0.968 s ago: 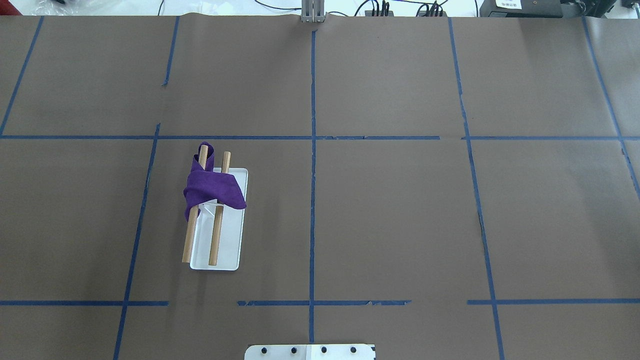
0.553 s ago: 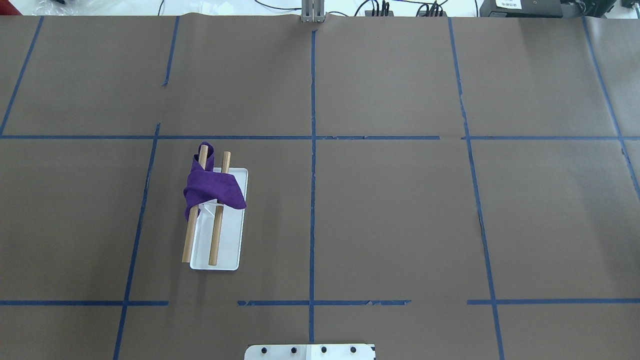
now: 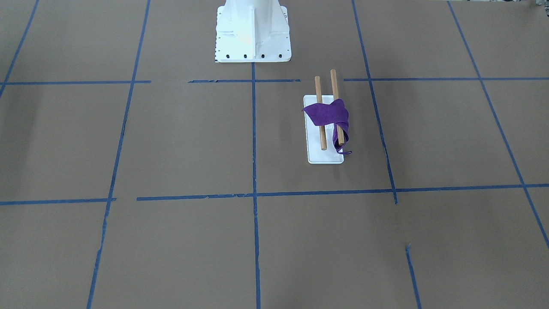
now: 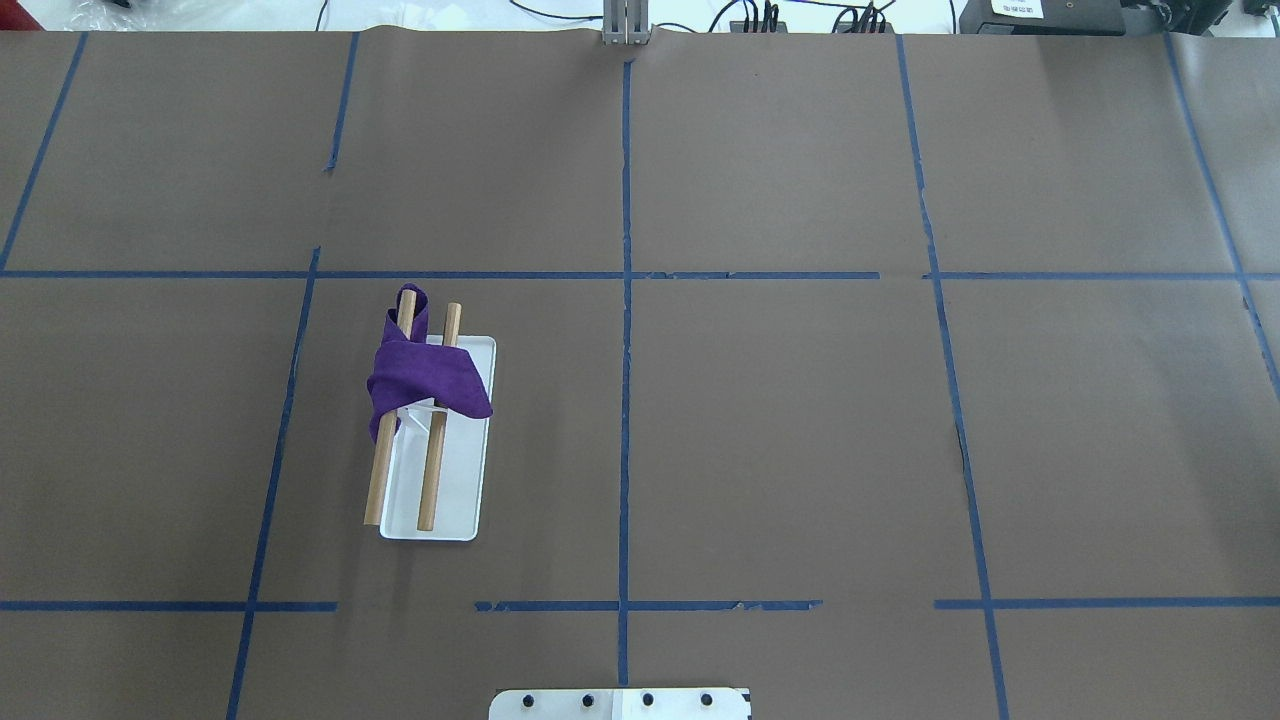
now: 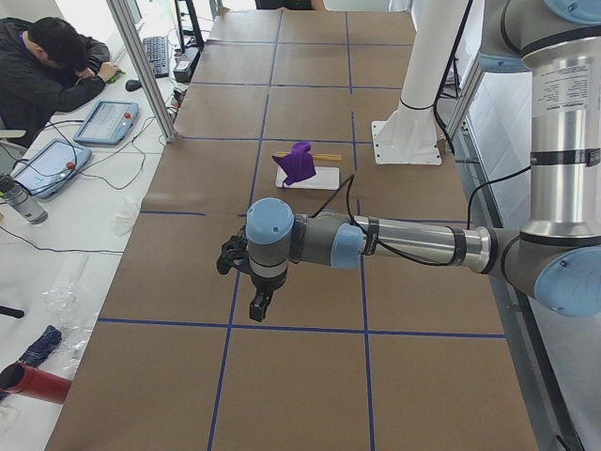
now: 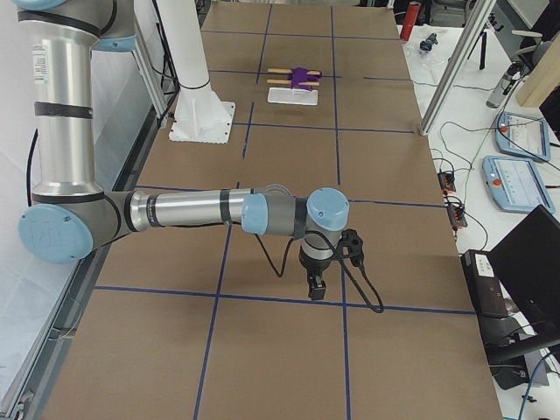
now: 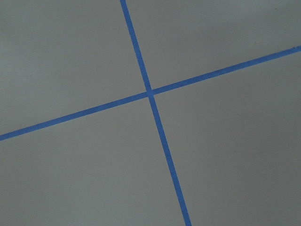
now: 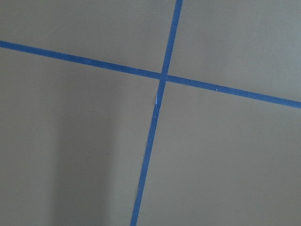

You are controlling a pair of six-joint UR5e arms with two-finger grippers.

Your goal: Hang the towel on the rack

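The purple towel lies draped across both brown rods of the rack, left of the table's middle; one end hangs off the outer rod. The rack's white base rests flat on the brown table cover, with the towel over the rods. My left gripper shows only in the exterior left view, pointing down, far from the rack. My right gripper shows only in the exterior right view, also pointing down at the table's other end. I cannot tell whether either is open or shut. Both wrist views show only blue tape crossings.
The white bolted robot pedestal stands at the table's robot side. Blue tape lines grid the brown cover. An operator sits at a side desk with tablets beyond the table's edge.
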